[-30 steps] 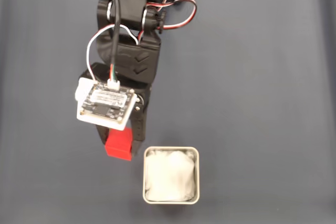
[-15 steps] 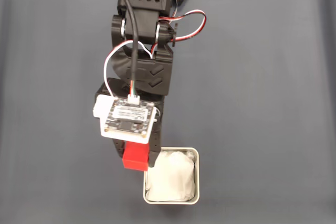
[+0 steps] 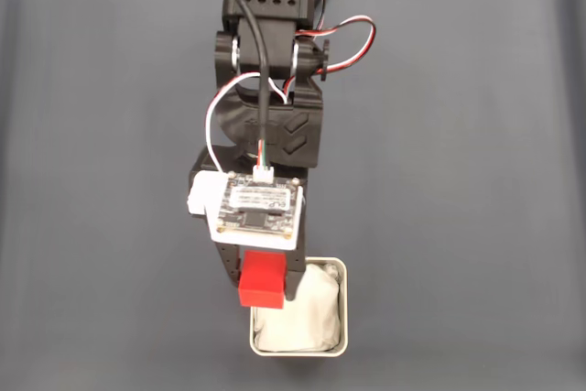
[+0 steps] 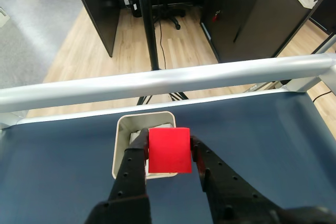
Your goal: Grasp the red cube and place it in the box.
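While jaws clamp red cube (image 4: 169,149) — box (image 3: 341,318) beneath.

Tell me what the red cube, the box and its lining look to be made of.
Red cube: probably plastic or painted wood; its faces are flat, matte and evenly red, with sharp edges.
Box: likely thin metal; its pale rim has a dull sheen and rounded corners.
Lining: seemingly cloth or tissue; it is white, wrinkled and soft-looking.

bright red cube (image 4: 169,149), black gripper (image 4: 169,153) fingers, box (image 3: 341,267) had pale silvery rim and white lining, dark blue-grey table (image 3: 458,180), white circuit board (image 3: 257,207), silver rail (image 4: 157,81)
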